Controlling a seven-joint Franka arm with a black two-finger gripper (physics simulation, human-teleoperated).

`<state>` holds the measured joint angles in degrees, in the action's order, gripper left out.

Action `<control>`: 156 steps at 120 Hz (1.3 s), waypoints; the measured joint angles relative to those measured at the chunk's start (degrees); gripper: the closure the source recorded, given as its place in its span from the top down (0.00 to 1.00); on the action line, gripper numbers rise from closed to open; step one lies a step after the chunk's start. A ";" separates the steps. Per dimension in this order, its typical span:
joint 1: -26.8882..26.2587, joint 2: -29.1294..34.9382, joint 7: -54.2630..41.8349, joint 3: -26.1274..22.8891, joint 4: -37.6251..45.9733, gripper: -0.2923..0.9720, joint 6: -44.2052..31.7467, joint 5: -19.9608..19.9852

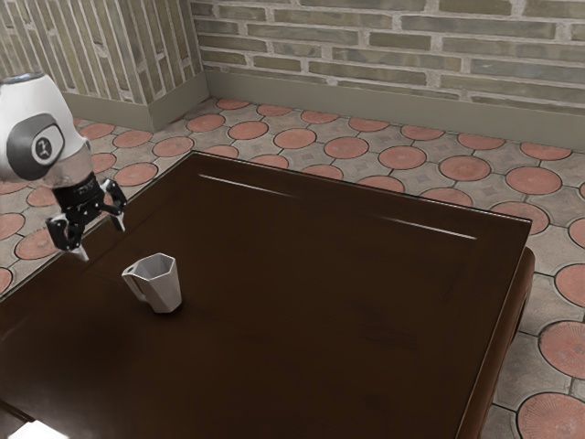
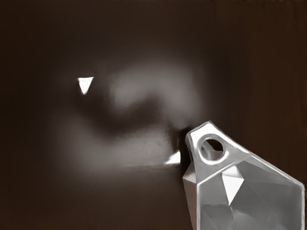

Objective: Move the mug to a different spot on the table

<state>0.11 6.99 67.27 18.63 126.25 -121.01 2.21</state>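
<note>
The dark brown tabletop [image 1: 347,302] stands on a tiled floor [image 1: 402,155] before brick walls. The white arm [image 1: 37,137] reaches in at the exterior view's left. A faceted grey mug [image 1: 155,282] stands upright near the tabletop's left part, handle toward the arm. The pincer [image 1: 99,238] hangs above and just left of it, fingers apart, holding nothing. In the wrist view the mug [image 2: 240,187] lies off to one side of the hand.
</note>
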 joint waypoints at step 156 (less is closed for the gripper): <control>0.05 -18.66 36.94 1.08 1.56 0.77 -24.45 8.56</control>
<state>0.16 -11.66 104.20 19.71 127.81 -145.46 10.77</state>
